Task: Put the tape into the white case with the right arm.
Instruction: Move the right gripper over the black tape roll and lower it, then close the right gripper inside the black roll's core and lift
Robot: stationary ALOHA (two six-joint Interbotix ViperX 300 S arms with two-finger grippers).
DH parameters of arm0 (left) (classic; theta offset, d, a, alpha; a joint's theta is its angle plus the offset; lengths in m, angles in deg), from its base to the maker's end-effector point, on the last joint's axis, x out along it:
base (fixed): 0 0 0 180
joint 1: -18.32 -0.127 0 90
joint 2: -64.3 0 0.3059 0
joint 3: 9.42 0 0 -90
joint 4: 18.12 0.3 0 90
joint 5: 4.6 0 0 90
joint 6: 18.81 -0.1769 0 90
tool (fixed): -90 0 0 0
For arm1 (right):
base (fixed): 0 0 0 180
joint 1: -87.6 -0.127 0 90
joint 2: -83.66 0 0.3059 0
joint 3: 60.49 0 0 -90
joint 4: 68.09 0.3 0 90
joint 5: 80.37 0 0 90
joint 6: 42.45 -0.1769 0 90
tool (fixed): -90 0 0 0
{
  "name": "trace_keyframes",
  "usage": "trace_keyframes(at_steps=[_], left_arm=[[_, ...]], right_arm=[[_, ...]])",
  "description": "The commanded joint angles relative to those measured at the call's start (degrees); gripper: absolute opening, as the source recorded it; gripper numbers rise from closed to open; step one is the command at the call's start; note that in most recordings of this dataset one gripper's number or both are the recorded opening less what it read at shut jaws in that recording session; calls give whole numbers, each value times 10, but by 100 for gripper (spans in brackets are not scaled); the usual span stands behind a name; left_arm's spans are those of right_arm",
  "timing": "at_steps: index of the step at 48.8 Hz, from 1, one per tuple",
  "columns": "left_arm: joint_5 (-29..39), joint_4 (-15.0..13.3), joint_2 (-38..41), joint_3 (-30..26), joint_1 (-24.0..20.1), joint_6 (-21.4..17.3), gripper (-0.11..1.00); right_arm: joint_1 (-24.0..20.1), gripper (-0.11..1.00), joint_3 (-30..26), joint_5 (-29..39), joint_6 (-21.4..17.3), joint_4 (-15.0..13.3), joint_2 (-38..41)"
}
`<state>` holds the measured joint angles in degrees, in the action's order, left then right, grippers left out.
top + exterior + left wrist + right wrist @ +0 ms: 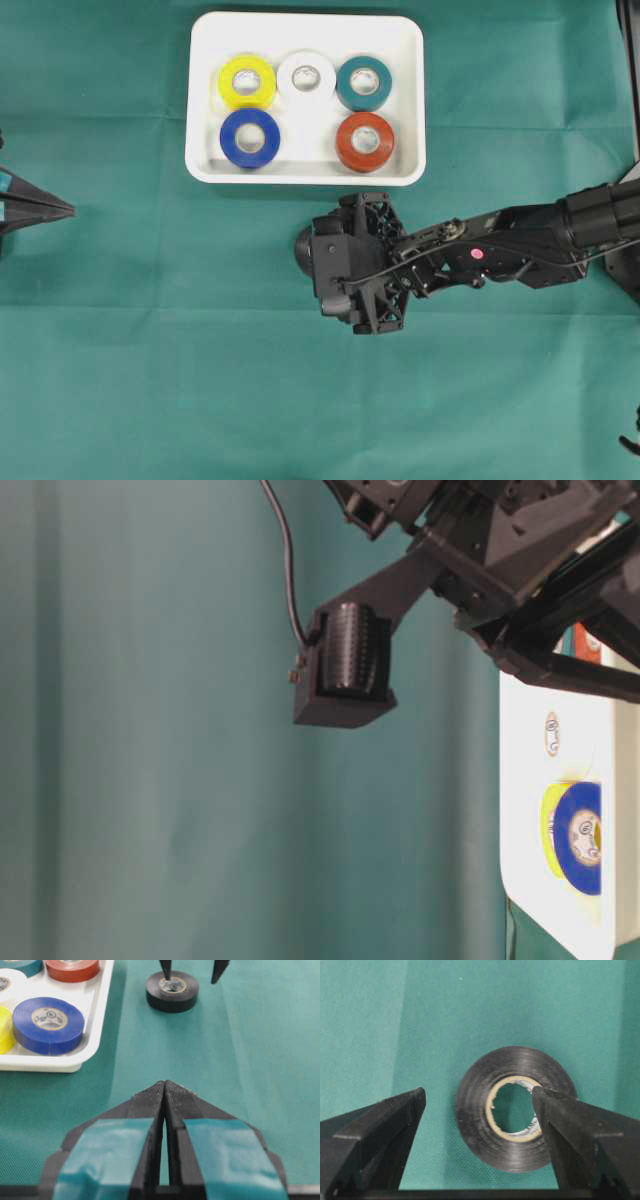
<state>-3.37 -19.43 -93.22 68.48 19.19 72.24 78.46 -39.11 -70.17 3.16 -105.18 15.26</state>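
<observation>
The black tape [172,991] lies flat on the green surface [140,380], just off the near long rim of the white case [405,40] and apart from it. The right gripper [479,1105] hangs over the roll with jaws spread, one fingertip over the core hole, the other outside the roll, grasping nothing. Five coloured rolls sit in the case. The left gripper [164,1091], jaws clenched together, sits by the surface's left edge, with bare cloth between.
</observation>
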Motion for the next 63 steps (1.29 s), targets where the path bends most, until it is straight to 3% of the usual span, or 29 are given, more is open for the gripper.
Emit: trace_keyframes(at_steps=[1, 48, 52, 59, 63], left_arm=[[-5, -1, 4, -6, 0, 0, 0], [-5, -1, 4, -6, -1, 0, 0], [-5, -1, 4, -7, -1, 0, 0], [-6, -1, 4, -6, 0, 0, 0], [-5, -1, 4, -6, 0, 0, 0]], right_arm=[[-4, 55, -4, 1, -1, 1, -9], [-4, 52, -25, 25, -2, 2, 35], [-4, 46, -30, 30, 0, 2, 39], [-4, 13, -33, 43, 0, 2, 33], [-4, 4, -33, 46, 0, 2, 29]])
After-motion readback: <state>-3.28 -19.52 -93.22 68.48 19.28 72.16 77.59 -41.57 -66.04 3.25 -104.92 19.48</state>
